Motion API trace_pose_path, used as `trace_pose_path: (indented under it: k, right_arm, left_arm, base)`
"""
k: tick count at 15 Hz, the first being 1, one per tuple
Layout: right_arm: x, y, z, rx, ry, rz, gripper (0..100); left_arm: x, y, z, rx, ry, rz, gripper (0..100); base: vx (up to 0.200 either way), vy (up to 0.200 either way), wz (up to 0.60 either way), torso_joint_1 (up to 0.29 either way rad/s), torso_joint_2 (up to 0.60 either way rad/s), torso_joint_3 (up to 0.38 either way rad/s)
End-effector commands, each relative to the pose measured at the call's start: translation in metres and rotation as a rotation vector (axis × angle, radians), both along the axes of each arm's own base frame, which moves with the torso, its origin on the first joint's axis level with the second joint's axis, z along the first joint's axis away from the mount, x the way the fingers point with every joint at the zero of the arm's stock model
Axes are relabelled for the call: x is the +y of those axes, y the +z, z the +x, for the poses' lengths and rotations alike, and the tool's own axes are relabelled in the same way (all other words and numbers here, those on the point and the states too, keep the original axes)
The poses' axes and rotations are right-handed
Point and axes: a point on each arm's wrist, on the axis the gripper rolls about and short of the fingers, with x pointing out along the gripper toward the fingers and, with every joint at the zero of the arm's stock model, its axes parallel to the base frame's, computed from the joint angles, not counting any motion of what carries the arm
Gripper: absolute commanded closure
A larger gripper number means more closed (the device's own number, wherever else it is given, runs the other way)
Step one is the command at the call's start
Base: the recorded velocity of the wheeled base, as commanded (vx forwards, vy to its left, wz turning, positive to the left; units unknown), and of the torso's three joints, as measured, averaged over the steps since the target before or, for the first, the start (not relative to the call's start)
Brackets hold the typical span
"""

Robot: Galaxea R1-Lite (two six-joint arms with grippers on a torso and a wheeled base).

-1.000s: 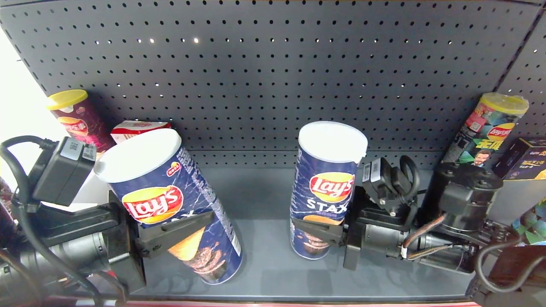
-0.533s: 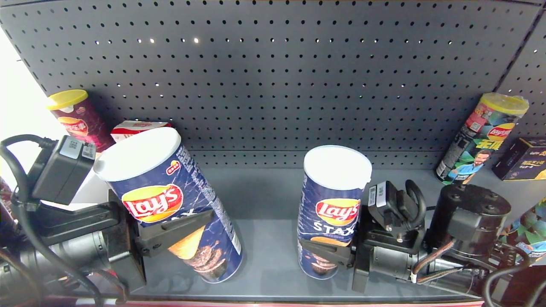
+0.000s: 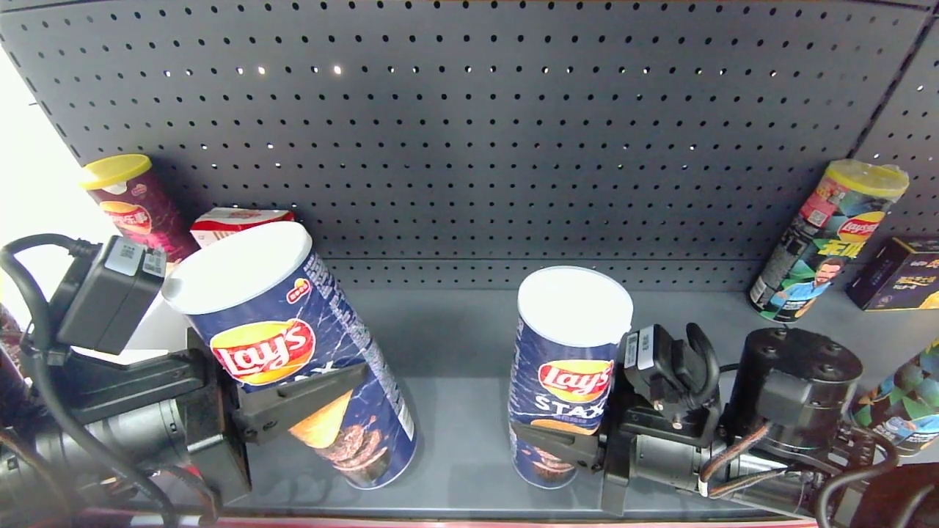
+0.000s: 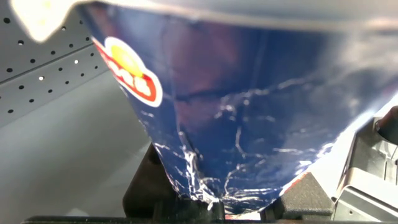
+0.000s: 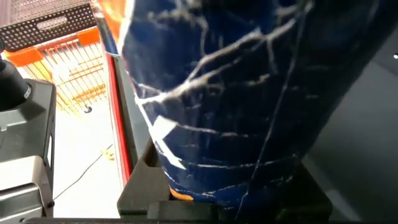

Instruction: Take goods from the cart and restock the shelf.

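Note:
Two dark blue chip cans with white lids stand on the grey shelf (image 3: 455, 345). My left gripper (image 3: 293, 403) is shut on the left chip can (image 3: 286, 345), which tilts with its lid toward the left; its blue wall (image 4: 249, 118) sits close between the fingers in the left wrist view. My right gripper (image 3: 557, 440) is shut on the right chip can (image 3: 568, 367), which stands nearly upright near the shelf's front edge. That can's side (image 5: 236, 106) shows close up in the right wrist view.
A pegboard back wall (image 3: 469, 132) closes the shelf. At the back left stand a maroon can with a yellow lid (image 3: 132, 202) and a red-white box (image 3: 238, 220). At the right are a leaning yellow-lidded can (image 3: 829, 238), a dark box (image 3: 891, 275) and a teal bag (image 3: 902, 400). An orange cart basket (image 5: 56, 56) lies below.
My right gripper has carried the right chip can back toward the shelf's front edge and lower. The left gripper and its can have held still.

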Motion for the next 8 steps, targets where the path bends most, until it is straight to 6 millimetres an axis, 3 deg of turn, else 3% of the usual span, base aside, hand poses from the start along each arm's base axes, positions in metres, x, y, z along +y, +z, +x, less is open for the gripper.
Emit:
trace_pose_path:
  k: [1, 2, 3, 5, 8]
  right_arm:
    - [0.003, -0.004, -0.001, 0.011, 0.011, -0.011, 100]
    - [0.004, -0.004, -0.002, 0.012, 0.013, -0.013, 100]
    - [0.002, -0.004, -0.003, 0.01, 0.001, -0.016, 0]
    - [0.0, -0.002, -0.006, 0.005, -0.016, -0.014, 0]
    - [-0.021, 0.014, -0.026, -0.033, -0.022, 0.026, 0]
  left_arm:
    - [0.0, 0.0, 0.0, 0.0, 0.0, 0.0, 100]
    - [0.0, 0.0, 0.0, 0.0, 0.0, 0.0, 100]
    - [0.0, -0.003, -0.001, 0.008, -0.002, 0.003, 100]
    - [0.001, -0.005, -0.002, 0.014, 0.0, 0.006, 100]
    - [0.001, -0.005, -0.003, 0.014, -0.002, 0.006, 100]
  base:
    - [0.0, 0.0, 0.0, 0.0, 0.0, 0.0]
    - [0.0, 0.0, 0.0, 0.0, 0.0, 0.0]
    - [0.0, 0.0, 0.0, 0.0, 0.0, 0.0]
    - [0.0, 0.0, 0.0, 0.0, 0.0, 0.0]
    - [0.0, 0.0, 0.0, 0.0, 0.0, 0.0]
